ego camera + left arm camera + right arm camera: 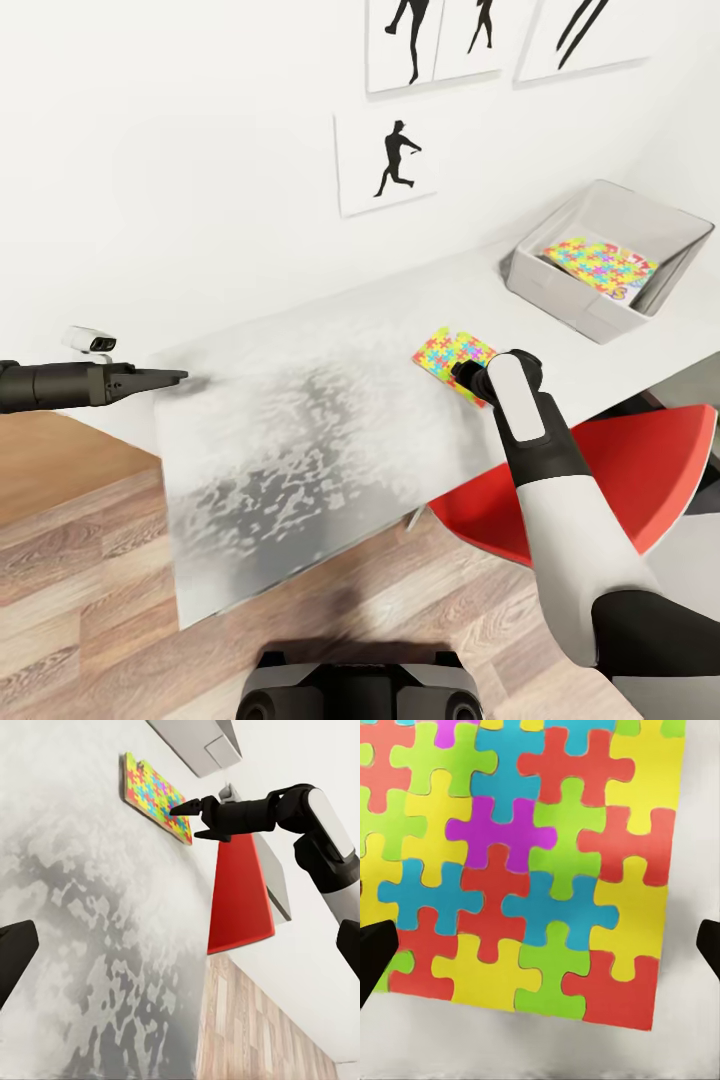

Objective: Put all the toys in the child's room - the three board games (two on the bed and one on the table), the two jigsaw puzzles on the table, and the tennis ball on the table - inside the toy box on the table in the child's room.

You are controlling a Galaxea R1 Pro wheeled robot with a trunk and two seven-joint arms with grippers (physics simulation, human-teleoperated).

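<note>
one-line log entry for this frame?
phase: reach | right hand: open, over jigsaw puzzle on table | left hand: idle, state unclear | toy box: holds one jigsaw puzzle

The white table (300, 420) ran along the wall, its top mottled grey. A puzzle (453, 361) lay flat on it, directly under the right gripper (466, 374). The toy box (607, 258) stood on the table well beyond that gripper.
</note>
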